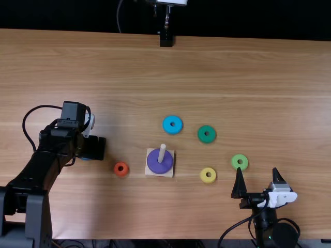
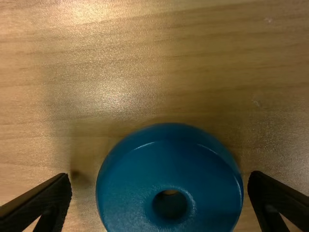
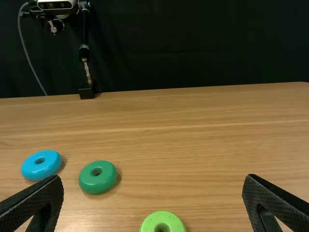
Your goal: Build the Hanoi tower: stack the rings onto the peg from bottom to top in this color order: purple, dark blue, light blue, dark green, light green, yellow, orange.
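In the top view the left pincer (image 1: 94, 148) covers most of the dark blue ring (image 2: 169, 164), leaving a sliver of blue; in its wrist view the bottom edge cuts the ring off. The left pincer is spread, one finger to either side of the ring, a gap of wood showing at each. The far end of the light green ring (image 1: 239, 161) shows in the right wrist view, the rest cut off.

The right pincer (image 1: 257, 173) is spread too, with nothing between its fingers; the light green ring lies just ahead of its left finger. The counter (image 1: 207, 72) runs on ahead of both pincers to a far edge well apart from them, where a black stand (image 1: 166, 39) rises; the near edge is behind them.

The left arm (image 1: 44, 160) stretches forward, its pincer pointing down. The right arm (image 1: 266, 227) sits low by the near edge, its pincer pointing forward.

Right of the left pincer come the orange ring (image 1: 121, 169), then the peg (image 1: 162, 153) on its base (image 1: 170, 172), the purple ring (image 1: 159, 164) around it. The yellow ring (image 1: 208, 175) is left of the right pincer; the dark green (image 1: 207, 134) and light blue (image 1: 172, 124) rings lie ahead and left of it.
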